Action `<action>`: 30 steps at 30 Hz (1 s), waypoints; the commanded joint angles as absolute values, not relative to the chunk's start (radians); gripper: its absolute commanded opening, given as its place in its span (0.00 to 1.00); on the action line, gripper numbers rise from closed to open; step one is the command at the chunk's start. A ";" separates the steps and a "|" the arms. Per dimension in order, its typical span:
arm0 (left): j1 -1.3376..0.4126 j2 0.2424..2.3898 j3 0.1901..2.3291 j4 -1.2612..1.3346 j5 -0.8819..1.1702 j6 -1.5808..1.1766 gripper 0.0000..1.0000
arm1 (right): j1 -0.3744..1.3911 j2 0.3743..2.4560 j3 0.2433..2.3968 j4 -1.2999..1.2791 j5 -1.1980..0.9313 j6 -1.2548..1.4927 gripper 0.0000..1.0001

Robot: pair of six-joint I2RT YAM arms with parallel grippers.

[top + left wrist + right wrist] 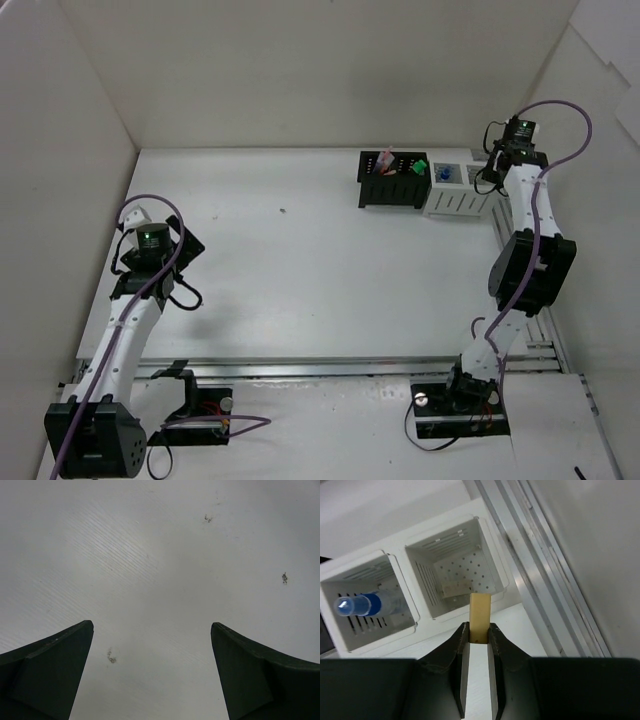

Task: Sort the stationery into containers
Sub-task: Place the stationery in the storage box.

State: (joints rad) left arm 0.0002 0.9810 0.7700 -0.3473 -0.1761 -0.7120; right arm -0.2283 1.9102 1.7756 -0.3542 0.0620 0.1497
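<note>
My right gripper [479, 630] is shut on a tan eraser [480, 612] that sticks out past its fingertips. It hangs above the near rim of the right white bin [492, 540], where another pale eraser [455, 588] lies on the floor. The left white bin [400, 585] holds a clear blue-capped bottle [362, 605]. In the top view, the black organiser [392, 192] stands left of the white bins [458, 203], with pens and a green cap [418, 168] showing inside. My left gripper [152, 627] is open over bare table, with nothing between its fingers.
White walls enclose the table on three sides. A metal rail [545, 580] runs along the right edge beside the bins. Small dark specks [111, 656] mark the table under the left gripper. The left arm [150, 245] stands at the far left of the table.
</note>
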 commanded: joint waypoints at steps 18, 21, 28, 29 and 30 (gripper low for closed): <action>0.043 0.970 0.792 -0.314 -0.114 -0.663 0.99 | -0.232 2.011 1.950 -0.402 0.011 0.120 0.62; 0.043 0.954 0.787 -0.314 -0.101 -0.658 0.99 | -0.230 1.950 1.927 -0.402 -0.024 0.130 0.80; 0.043 0.839 0.749 -0.336 -0.095 -0.655 0.99 | -0.223 1.698 1.723 -0.400 -0.060 0.173 0.98; 0.043 0.822 0.747 -0.351 -0.101 -0.666 0.99 | -0.213 1.662 1.685 -0.400 -0.043 0.190 0.98; 0.043 0.807 0.744 -0.360 -0.106 -0.679 0.99 | -0.201 1.587 1.596 -0.399 -0.003 0.195 0.98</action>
State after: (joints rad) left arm 0.0349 0.8547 0.7368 -0.3676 -0.0971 -0.6689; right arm -0.2203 1.7885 1.6955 -0.4206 -0.0410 0.1574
